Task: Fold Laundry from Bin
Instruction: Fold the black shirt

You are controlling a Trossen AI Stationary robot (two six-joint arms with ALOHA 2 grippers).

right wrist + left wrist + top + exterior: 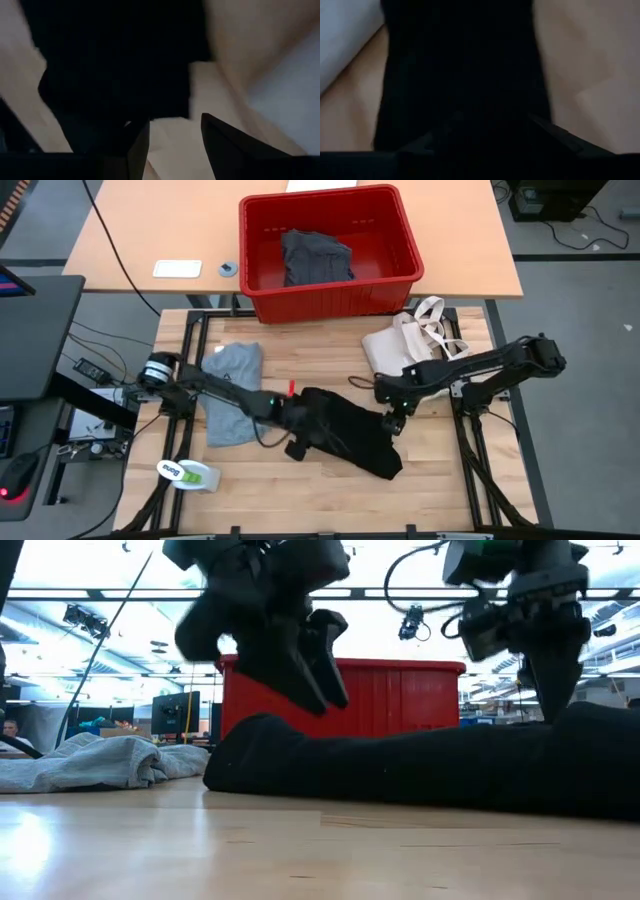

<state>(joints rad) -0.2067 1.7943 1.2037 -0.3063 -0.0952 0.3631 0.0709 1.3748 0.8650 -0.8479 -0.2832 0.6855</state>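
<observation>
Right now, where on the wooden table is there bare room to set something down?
Free: the front strip below the black garment, and the front right corner. Crowded: the middle, with both hands above the garment, the grey T-shirt left, the tote bag by the red bin.

A cream tote bag [408,340] with loop handles lies on the wooden table [440,480] at about two o'clock. A green-and-white brush-like object [190,475] sits at eight o'clock. On the farther desk [120,230], a white card [177,268] rests beside a small grey ring [228,268].

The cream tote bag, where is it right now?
In the high view the cream tote bag lies on the table's right side, just in front of the red bin.
</observation>
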